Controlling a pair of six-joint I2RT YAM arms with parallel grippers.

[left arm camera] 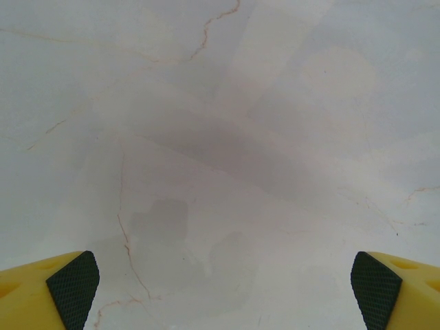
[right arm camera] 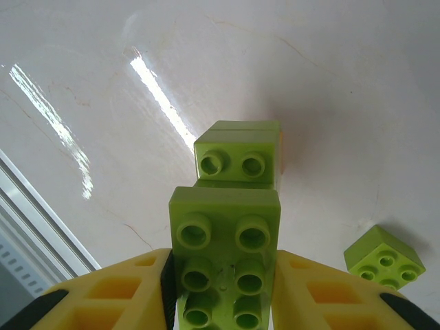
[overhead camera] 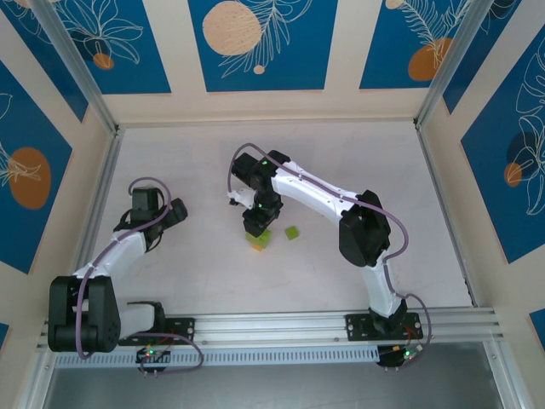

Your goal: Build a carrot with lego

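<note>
The right gripper (right arm camera: 223,295) was clamped on a long green brick (right arm camera: 223,237), its fingers pressing the brick's two long sides and its studs facing the wrist camera. That hold appeared chosen to leave the underside free for pressing onto other studs. Just ahead of it sat the half-built carrot (right arm camera: 237,161), a small green stack with orange showing at its side, near the middle of the bench (overhead camera: 383,170). The held brick looked lined up with the stack, apparently the next piece to go on. A square green brick (right arm camera: 383,258) lay loose just beside the stack, toward the bench's right edge. The left gripper (left arm camera: 223,282) hung wide open and held nothing over bare bench near the left edge, well apart from the work.
</note>
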